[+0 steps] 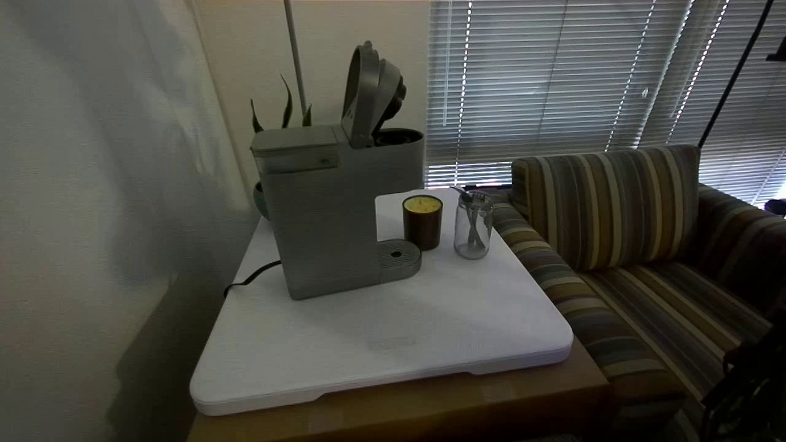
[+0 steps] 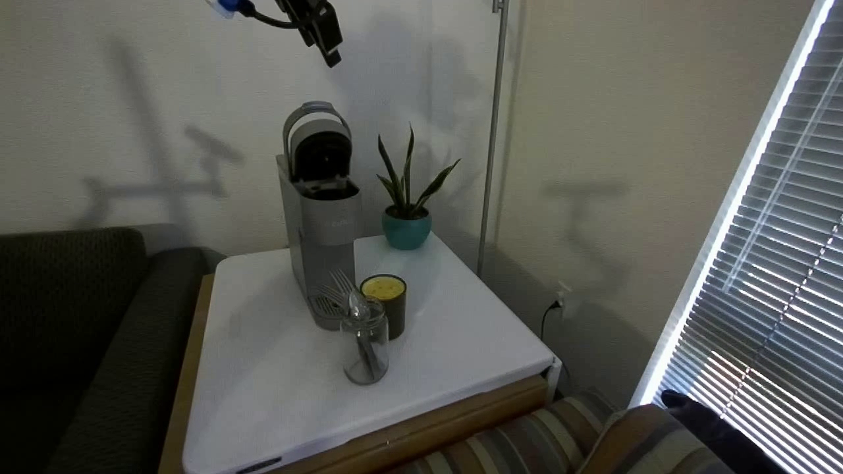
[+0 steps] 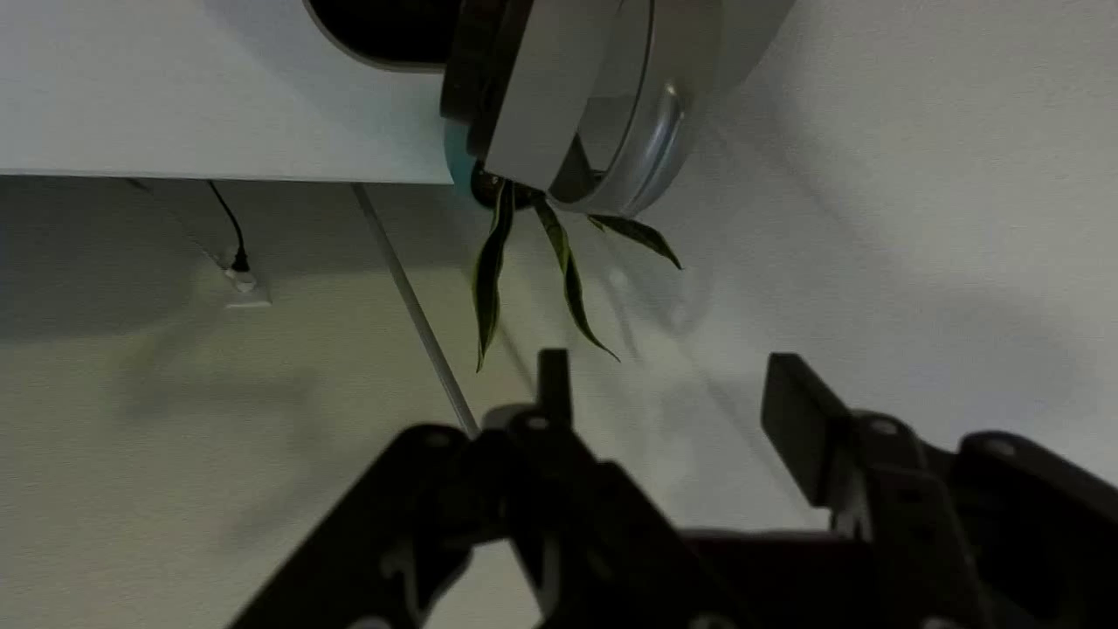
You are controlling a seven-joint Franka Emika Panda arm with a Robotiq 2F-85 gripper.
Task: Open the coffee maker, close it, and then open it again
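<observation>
Single-serve coffee maker [image 1: 325,209] stands left of centre on the worktop [image 1: 466,319] in an exterior view, lid [image 1: 382,89] tipped back, probably so it stands unaided. Low in the wrist view, the end effector [image 3: 668,411] is spread and empty, presumably to clear the lid.

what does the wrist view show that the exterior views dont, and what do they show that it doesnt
Only the wrist view: the gap between the jaws, which stand apart, holding nothing.
Only the exterior views: glass jar, dark cup, window blinds and striped armchair.
Shared by all: the coffee maker with its lid raised, the potted plant and the white tabletop.
</observation>
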